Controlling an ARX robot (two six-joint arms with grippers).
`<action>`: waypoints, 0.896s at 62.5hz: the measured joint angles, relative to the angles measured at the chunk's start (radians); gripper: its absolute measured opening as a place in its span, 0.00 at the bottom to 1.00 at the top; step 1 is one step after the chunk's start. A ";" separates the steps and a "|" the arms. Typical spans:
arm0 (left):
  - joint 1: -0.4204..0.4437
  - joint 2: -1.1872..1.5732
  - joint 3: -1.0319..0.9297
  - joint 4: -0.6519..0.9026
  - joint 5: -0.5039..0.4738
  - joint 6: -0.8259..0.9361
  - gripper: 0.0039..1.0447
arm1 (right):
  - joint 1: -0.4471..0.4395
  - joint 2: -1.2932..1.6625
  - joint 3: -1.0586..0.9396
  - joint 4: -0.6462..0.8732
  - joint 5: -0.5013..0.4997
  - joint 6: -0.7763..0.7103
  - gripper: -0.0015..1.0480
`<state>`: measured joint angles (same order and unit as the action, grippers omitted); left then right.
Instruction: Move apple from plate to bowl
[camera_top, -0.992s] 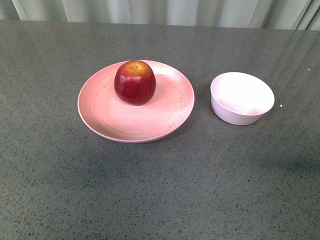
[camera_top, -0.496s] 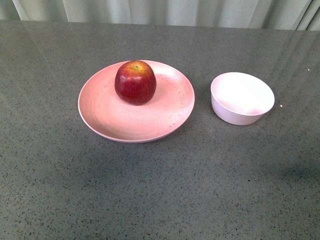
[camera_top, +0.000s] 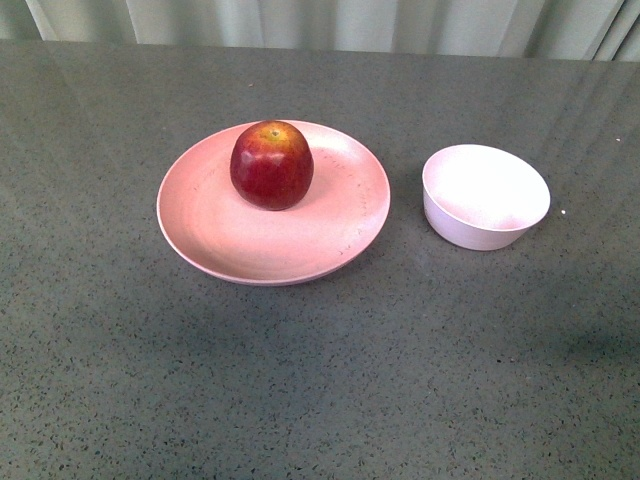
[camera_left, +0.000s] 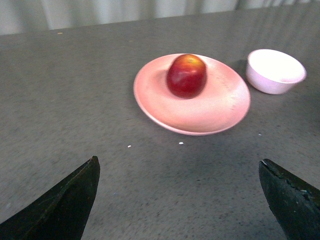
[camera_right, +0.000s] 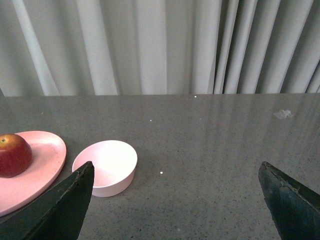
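Observation:
A glossy dark red apple with a yellow patch at its stem sits on the far half of a wide pale pink plate. A small empty pink-white bowl stands to the plate's right, apart from it. Neither arm shows in the front view. My left gripper is open and empty, with the apple, plate and bowl ahead of it. My right gripper is open and empty above the table; its view shows the bowl, the plate's edge and the apple.
The grey speckled table spreads all round the dishes. Pale pleated curtains hang behind its far edge. A few small white specks lie on the table near the plate.

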<state>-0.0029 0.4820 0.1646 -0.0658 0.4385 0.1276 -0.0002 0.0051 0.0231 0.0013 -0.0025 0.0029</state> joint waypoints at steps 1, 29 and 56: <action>-0.010 0.025 0.003 0.019 0.000 0.000 0.92 | 0.000 0.000 0.000 0.000 0.000 0.000 0.91; -0.373 0.744 0.185 0.575 -0.202 -0.005 0.92 | 0.000 0.000 0.000 0.000 0.003 0.000 0.91; -0.543 1.110 0.338 0.714 -0.298 -0.004 0.92 | 0.000 0.000 0.000 0.000 0.002 0.000 0.91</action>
<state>-0.5457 1.5917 0.5026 0.6483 0.1410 0.1238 -0.0002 0.0051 0.0231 0.0013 -0.0002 0.0025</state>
